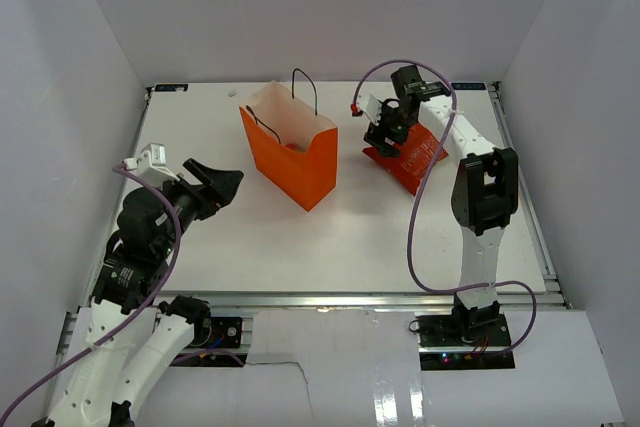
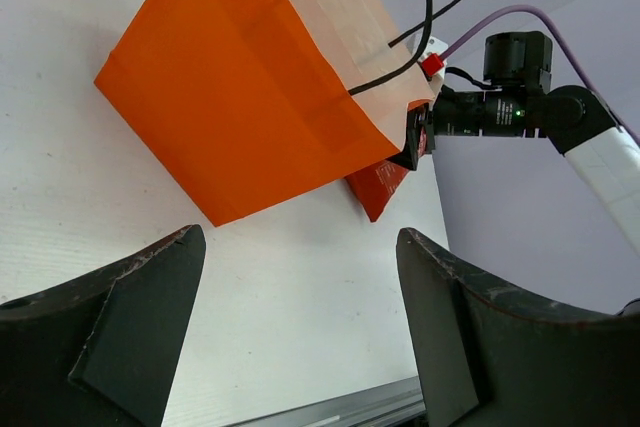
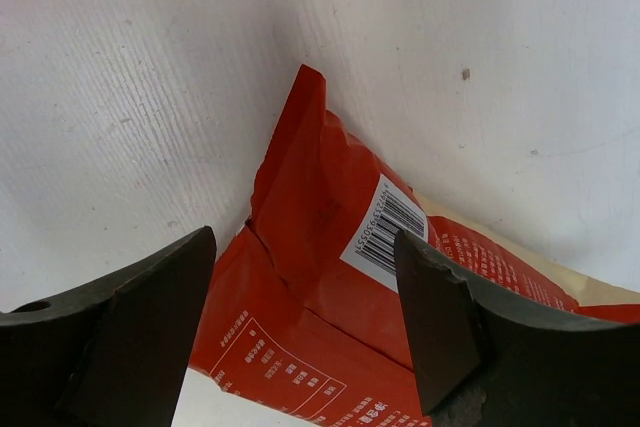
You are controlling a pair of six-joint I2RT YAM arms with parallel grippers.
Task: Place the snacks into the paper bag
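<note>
Hovering over the red chip bag (image 3: pixel 330 247), the open right gripper (image 3: pixel 302 277) must be lowered and closed; the left gripper (image 2: pixel 298 247) is open, empty.

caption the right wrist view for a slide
Open right hand poised over the red chip bag on the white table.

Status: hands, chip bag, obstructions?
Left hand open, empty, facing paper bag. Right hand open over chip bag, no grip. Nothing between bags.
</note>
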